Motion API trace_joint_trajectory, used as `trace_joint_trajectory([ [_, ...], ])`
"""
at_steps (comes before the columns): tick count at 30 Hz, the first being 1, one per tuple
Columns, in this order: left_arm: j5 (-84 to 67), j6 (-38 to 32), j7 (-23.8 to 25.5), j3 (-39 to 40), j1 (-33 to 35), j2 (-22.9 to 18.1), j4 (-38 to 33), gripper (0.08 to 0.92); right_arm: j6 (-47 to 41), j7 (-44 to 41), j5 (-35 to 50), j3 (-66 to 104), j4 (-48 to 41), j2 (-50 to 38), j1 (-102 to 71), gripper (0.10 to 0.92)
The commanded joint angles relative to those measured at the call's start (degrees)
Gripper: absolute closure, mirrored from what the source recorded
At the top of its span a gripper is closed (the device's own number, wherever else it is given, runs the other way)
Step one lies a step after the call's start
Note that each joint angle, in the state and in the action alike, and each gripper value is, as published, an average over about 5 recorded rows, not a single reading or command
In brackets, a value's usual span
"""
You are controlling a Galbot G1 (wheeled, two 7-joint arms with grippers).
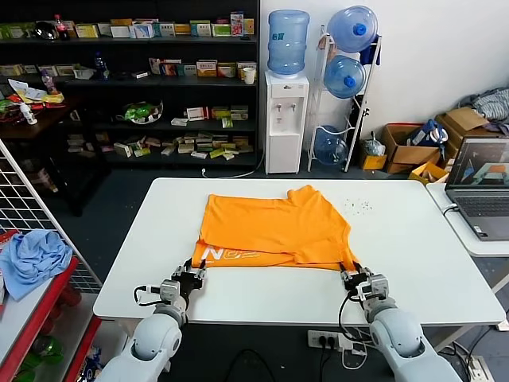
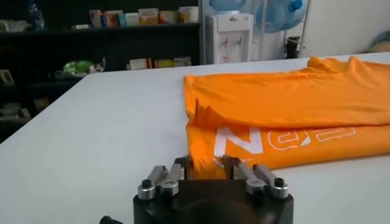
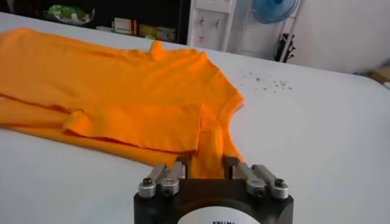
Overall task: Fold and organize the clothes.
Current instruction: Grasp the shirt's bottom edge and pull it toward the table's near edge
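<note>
At the near hem corners of a bright orange thin-fabric T-shirt [image 1: 274,231] lying just ahead on the white table [image 1: 413,255], left gripper [image 1: 189,280] and right gripper [image 1: 355,278] both closing on cloth, white lettering [image 2: 241,141] beside the left one.

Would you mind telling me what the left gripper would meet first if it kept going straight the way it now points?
The left gripper already has the near edge of the orange T-shirt between its fingers, so it would push straight into that fabric, probably bunching it across the white table toward the white lettering.

bright even indoor light; soft shadows under shirt [image 1: 274,228]; dark shelves [image 1: 127,87]; wrist backgrounds blurred.
</note>
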Motion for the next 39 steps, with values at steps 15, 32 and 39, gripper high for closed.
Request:
trace_joint_trajectory([
  [15,-2.84,4.16,-2.84,-1.46,10.98,4.89,-14.14,0.896,-3.73,4.08,0.33,3.63,11.75,-4.42,-11.80,0.900],
  [32,-2.08,6.10,-2.81,-3.65,17.29,7.22,-23.15,0.666,1.43,5.26,-1.39,5.02,16.92,-3.52,-13.65,0.622],
  [39,-1.09,4.11,-1.74,-4.64,15.00,8.34,-23.41,0.458,6.65,3.70,1.08,5.19,15.41,-5.05,-7.45,0.423],
])
